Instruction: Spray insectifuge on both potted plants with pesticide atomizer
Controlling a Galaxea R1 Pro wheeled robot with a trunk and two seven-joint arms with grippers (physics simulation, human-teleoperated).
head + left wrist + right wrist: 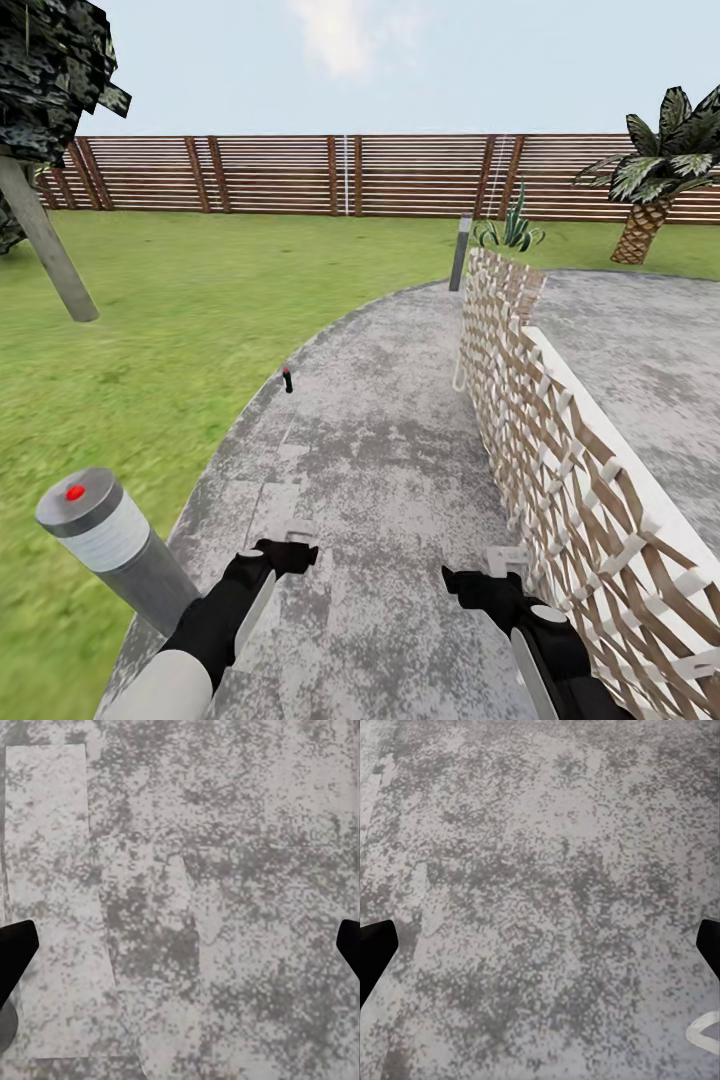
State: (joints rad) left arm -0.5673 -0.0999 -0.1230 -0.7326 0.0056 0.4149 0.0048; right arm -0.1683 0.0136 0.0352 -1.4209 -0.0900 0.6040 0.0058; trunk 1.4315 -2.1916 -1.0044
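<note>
The garden lies ahead: grey paving point(380, 420) curves through green lawn point(170, 320) toward a brown slatted fence point(280, 175). The pesticide atomizer is in view, but the potted plants are out of view. My left gripper point(300, 545) and right gripper point(487, 570) hang low over the paving, both open and holding nothing. In the left wrist view the left gripper point(180, 952) has its dark fingertips point(15, 952) far apart over bare paving. The right gripper point(540, 952) looks the same in the right wrist view.
A grey bollard point(110, 545) with a red dot stands close at my left. A brown-and-white lattice barrier point(560, 450) runs along my right. The small dark pesticide atomizer with a red tip point(287, 380) stands at the paving edge. Farther off are a grey post point(460, 252), a spiky plant point(515, 232), a palm point(655, 185) and a leaning trunk point(50, 255).
</note>
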